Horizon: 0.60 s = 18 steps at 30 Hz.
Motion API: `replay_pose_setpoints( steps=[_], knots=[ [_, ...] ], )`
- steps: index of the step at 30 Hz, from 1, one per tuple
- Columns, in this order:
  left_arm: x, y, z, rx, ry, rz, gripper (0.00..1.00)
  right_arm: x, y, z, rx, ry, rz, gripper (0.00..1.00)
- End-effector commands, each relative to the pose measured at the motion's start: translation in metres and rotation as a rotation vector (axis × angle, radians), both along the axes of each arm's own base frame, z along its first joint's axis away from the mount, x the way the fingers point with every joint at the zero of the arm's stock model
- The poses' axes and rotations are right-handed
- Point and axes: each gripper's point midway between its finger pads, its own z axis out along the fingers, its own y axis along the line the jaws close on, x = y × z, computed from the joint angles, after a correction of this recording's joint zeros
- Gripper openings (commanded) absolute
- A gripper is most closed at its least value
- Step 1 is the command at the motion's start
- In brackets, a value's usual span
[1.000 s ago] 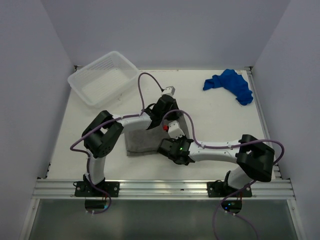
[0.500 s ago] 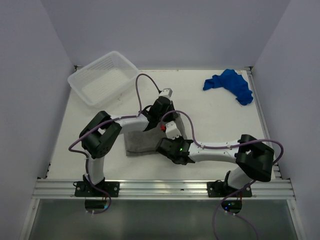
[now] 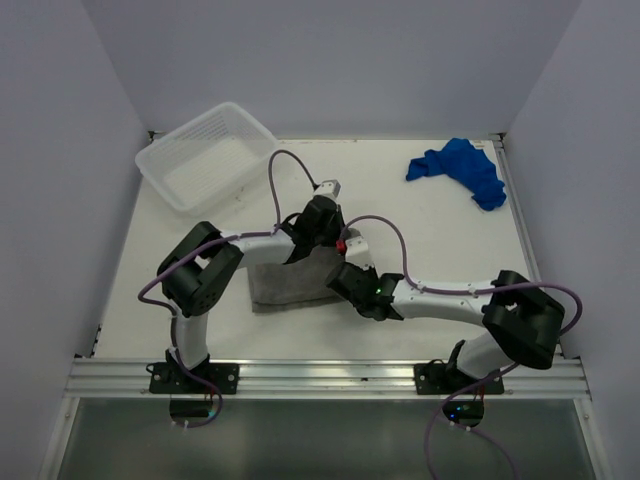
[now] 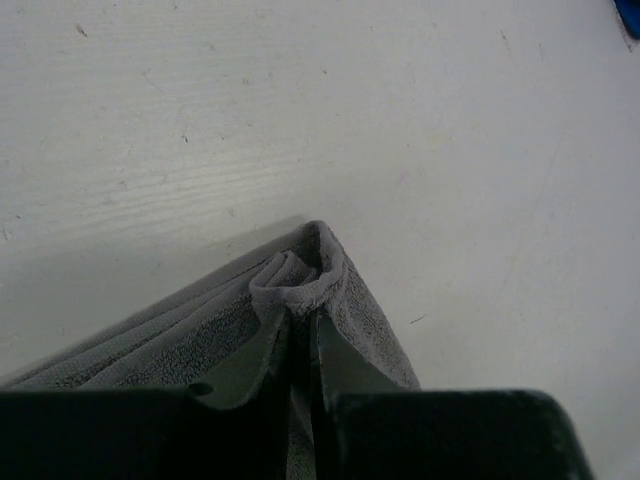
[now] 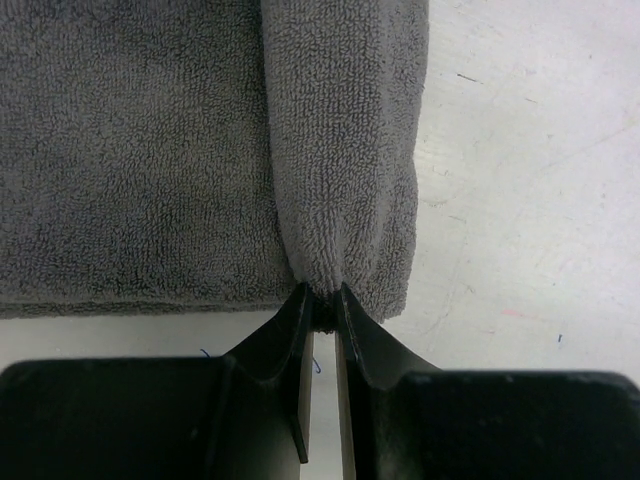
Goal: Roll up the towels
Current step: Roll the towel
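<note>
Rolling the grey towel (image 3: pixel 285 285) was the step in hand as far as anyone could judge, and it looked barely begun. The towel lay mostly flat on the worktop (image 3: pixel 430 240) near the front, between the two arms, with just one edge pulled up into a fold. To do this well, both arms would probably need to carry that edge over at the same pace and stay low, so the roll came out even and not cone-shaped. If one end ran ahead, soft cloth like this would likely twist or sag in the middle. The left fingers (image 4: pixel 245 372) were nearly closed, only a sliver of gap, pinching the far corner of the edge where the cloth curled into a tight little loop. The right fingers (image 5: pixel 283 345) were just as narrow and had the near end of the same fold nipped between their tips, terry bunching right at the pinch. Both holds looked shallow, so a slip seemed possible. The blue towel (image 3: pixel 460 170) sat crumpled at the far right corner, well apart and untouched, and the plastic basket (image 3: pixel 205 155) sat far left.
</note>
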Motion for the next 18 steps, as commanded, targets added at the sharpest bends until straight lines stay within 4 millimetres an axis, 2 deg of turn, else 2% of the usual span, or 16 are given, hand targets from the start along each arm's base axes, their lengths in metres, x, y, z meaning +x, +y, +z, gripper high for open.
replay_pose_setpoints(
  steps=[1,8,11,15,18],
  knots=[
    [0.019,0.011,0.016,0.0,-0.089,0.052,0.0,-0.006,0.012,0.0,0.161,0.073,0.007,0.14],
    [0.016,0.012,0.008,-0.002,-0.08,0.053,0.0,-0.009,0.019,0.023,0.33,0.101,0.026,0.41],
    [0.016,0.013,0.005,0.003,-0.08,0.056,0.0,-0.011,0.021,0.037,0.415,0.101,0.026,0.48],
    [0.015,0.013,0.002,0.003,-0.074,0.053,0.0,-0.009,0.019,0.063,0.54,0.076,0.0,0.5],
    [0.015,0.013,0.0,0.004,-0.072,0.05,0.0,-0.002,0.011,0.071,0.599,0.072,-0.036,0.51]
  ],
)
